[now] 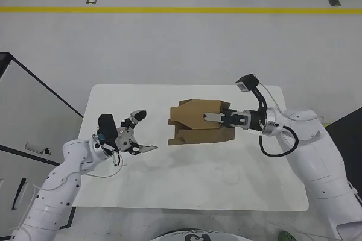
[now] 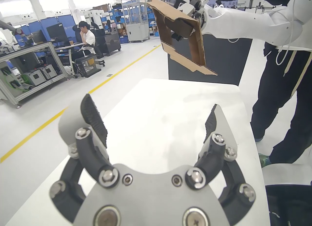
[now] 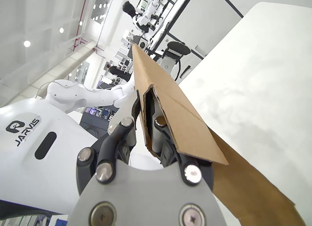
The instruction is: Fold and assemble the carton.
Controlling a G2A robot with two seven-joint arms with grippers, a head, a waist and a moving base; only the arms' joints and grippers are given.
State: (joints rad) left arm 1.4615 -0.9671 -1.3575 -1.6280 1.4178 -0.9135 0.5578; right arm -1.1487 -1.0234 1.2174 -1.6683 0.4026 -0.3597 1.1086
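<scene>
Top view: the carton [image 1: 196, 123] is over the middle of the counter [image 1: 229, 181]. The right gripper [image 1: 212, 115] grips it at one end; the left gripper [image 1: 146, 130] is near the other end, not touching.

Left wrist view: my left fingers stand wide and empty, and the carton hangs clear of the counter ahead.

Right wrist view: my right fingers pinch one carton wall.

For a clean fold I judge that this pinch must be firm, with the left fingers meeting a flap squarely.

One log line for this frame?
right gripper: shut on carton wall, carton held above table | left gripper: open, empty, apart from carton | carton: end open, not assembled
</scene>
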